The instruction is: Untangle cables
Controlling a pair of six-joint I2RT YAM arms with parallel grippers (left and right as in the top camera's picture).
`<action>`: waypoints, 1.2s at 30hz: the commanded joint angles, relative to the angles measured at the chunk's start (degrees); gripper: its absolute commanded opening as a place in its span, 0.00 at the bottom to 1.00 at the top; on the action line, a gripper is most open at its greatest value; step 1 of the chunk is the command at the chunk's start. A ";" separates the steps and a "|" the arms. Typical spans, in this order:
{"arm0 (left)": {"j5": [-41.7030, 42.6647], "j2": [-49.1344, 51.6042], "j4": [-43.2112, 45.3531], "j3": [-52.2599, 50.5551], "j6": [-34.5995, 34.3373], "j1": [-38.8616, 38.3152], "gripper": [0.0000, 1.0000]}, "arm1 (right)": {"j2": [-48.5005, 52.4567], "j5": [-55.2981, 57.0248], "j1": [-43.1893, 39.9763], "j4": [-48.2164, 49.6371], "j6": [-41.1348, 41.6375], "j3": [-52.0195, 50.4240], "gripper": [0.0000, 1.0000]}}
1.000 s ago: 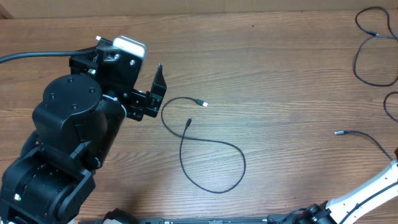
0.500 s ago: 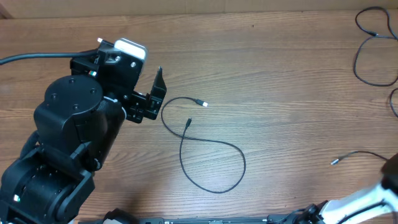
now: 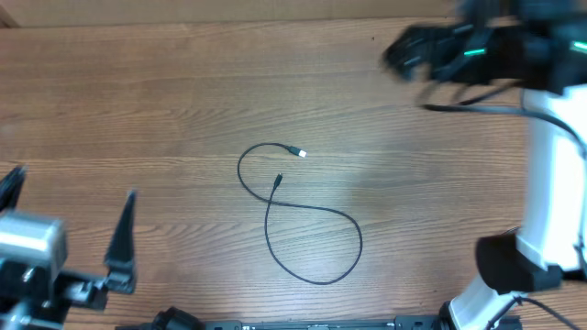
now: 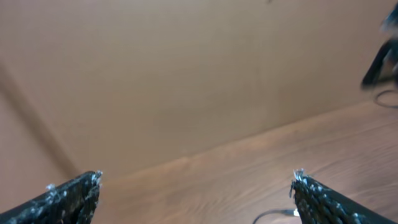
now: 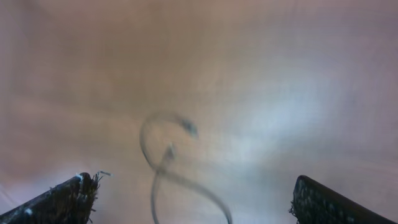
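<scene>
One thin black cable (image 3: 307, 220) lies on the wooden table (image 3: 183, 101) in a loose figure-eight, its silver-tipped plug (image 3: 297, 152) at the top. My left gripper (image 3: 73, 188) is open and empty at the front left, well clear of it. In the left wrist view (image 4: 194, 182) only a bit of cable (image 4: 273, 215) shows by the right finger. My right gripper (image 3: 413, 50), blurred, hangs high at the back right. In the right wrist view (image 5: 193, 184) it is open and empty, with the cable (image 5: 163, 155) blurred far below.
The right arm's white link and base (image 3: 541, 211) stand along the right side and hide that edge of the table. A dark blurred cord (image 3: 472, 107) hangs under the right wrist. A cardboard wall (image 4: 186, 74) runs along the back.
My left arm has pulled back from beside the cable to the front left corner. My right arm has swung up to the back right, covering the cables that lay at the right edge.
</scene>
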 commanded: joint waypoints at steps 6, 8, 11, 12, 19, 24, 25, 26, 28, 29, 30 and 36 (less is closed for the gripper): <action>-10.05 -3.56 -8.92 -0.22 -4.20 0.00 1.00 | -0.20 16.79 21.92 24.63 3.08 -48.43 1.00; -10.71 -4.37 -10.29 -0.22 -4.20 0.00 1.00 | -0.20 16.87 23.89 27.93 6.86 -55.69 1.00; -10.69 -5.05 -10.73 -0.22 -4.20 0.00 1.00 | -0.57 20.83 25.70 29.62 20.24 -64.35 1.00; -10.67 -5.05 -10.73 -0.22 -4.20 0.00 1.00 | -1.46 24.90 26.14 28.79 26.25 -66.07 1.00; -10.47 -5.05 -10.99 -0.24 -5.55 0.00 1.00 | -13.46 29.27 29.24 20.02 35.85 -66.62 1.00; -10.43 -5.05 -11.41 -0.28 -6.80 0.00 1.00 | -30.71 29.92 35.39 14.69 42.69 -70.62 1.00; -10.43 -5.05 -11.39 -0.31 -7.06 0.00 1.00 | -32.79 29.90 36.13 14.88 43.56 -71.82 1.00; -10.36 -5.05 -11.41 -0.31 -7.26 0.00 1.00 | -36.28 29.83 37.18 15.69 45.77 -74.38 1.00; -10.01 -5.05 -11.39 -0.31 -7.80 0.00 1.00 | -41.20 28.44 37.88 18.18 49.33 -79.03 1.00; -9.97 -5.05 -11.41 -0.31 -8.17 0.00 1.00 | -43.36 27.04 37.88 20.13 50.80 -81.68 1.00; -9.81 -5.05 -11.41 -0.33 -8.44 0.00 1.00 | -45.97 24.48 37.88 23.85 52.72 -85.61 1.00; -7.34 -5.05 -11.37 -0.35 -8.66 0.00 1.00 | -47.56 15.45 37.88 39.95 62.47 -100.13 1.00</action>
